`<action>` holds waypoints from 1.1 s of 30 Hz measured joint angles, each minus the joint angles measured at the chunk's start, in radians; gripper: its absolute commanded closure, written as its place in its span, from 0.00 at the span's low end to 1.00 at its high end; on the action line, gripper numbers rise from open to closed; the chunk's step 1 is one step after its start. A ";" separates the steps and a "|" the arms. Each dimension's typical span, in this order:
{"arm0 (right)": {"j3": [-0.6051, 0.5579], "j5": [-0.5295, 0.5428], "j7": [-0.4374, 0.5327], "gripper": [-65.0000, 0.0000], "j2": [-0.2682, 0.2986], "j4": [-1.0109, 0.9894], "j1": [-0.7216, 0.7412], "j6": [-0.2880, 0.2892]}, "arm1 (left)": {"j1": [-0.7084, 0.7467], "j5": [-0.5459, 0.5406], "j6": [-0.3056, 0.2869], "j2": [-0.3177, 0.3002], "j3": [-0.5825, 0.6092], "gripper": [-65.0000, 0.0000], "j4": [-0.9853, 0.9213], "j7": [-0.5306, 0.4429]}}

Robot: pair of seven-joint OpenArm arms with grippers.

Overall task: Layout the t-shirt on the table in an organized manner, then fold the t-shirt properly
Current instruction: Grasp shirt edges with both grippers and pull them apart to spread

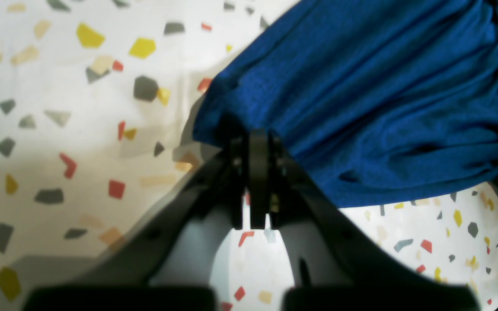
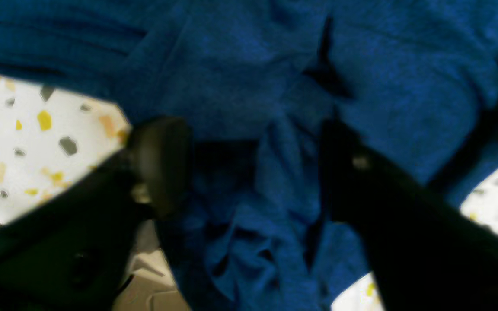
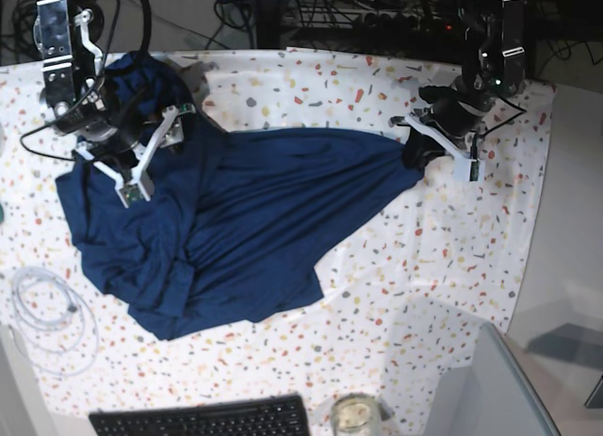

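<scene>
Across the middle of the base view, the t-shirt [image 3: 236, 229] sprawls on the table [image 3: 443, 257], its long axis running from the bunched mass at the left toward a stretched point at the upper right. And there is the left gripper [image 3: 417, 153], fingers pinched tight on that far corner of fabric! The left wrist view confirms it: the left gripper's [image 1: 257, 144] pads are pressed together with the blue edge clamped between them, cloth fanning away toward the upper right of the frame.

Over on the left of the base view, the right gripper [image 3: 127, 135] hovers above the crumpled fabric, its fingertips clear of the folds. The right wrist view is blurred, but the right gripper [image 2: 253, 168] shows its fingers standing apart with rumpled cloth between them; they are not gripping it.

Along the bottom edge, a keyboard [image 3: 203, 419] is cut off by the frame, and a white cable [image 3: 47, 318] coils at lower left.
</scene>
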 measured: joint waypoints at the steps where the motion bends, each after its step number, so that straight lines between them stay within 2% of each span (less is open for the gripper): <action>1: -0.009 0.000 -0.003 0.61 0.000 -0.005 0.001 0.000 | 0.000 0.000 0.000 0.000 0.000 1.00 0.000 0.000; 7: -0.012 0.001 -0.018 1.00 0.001 -0.052 0.022 0.000 | 0.000 0.000 -0.001 0.000 -0.006 1.00 0.000 0.000; 11: -0.005 0.000 -0.152 1.00 0.009 -0.003 0.045 0.000 | 0.018 0.003 0.001 0.000 -0.009 1.00 0.014 0.000; 15: 0.056 0.002 -0.194 1.00 0.029 0.064 0.098 0.003 | 0.065 0.001 -0.001 0.000 -0.009 1.00 0.068 0.000; 21: 0.051 0.006 -0.238 1.00 0.077 0.058 0.255 0.003 | 0.088 0.000 -0.003 -0.005 -0.010 1.00 0.092 -0.003; 24: 0.051 0.005 -0.246 1.00 0.085 -0.020 0.361 0.003 | 0.094 -0.002 -0.003 -0.002 -0.039 1.00 0.106 0.001; 30: 0.051 -0.002 -0.236 1.00 0.075 -0.322 0.518 0.008 | 0.117 0.000 0.000 -0.003 -0.104 1.00 0.156 0.001; 31: 0.052 0.000 -0.237 0.98 0.073 -0.365 0.535 0.007 | 0.119 -0.002 -0.001 -0.003 -0.104 1.00 0.158 -0.003; 33: 0.060 -0.004 -0.238 0.86 0.060 -0.394 0.546 0.007 | 0.120 0.000 -0.002 -0.003 -0.103 1.00 0.159 0.001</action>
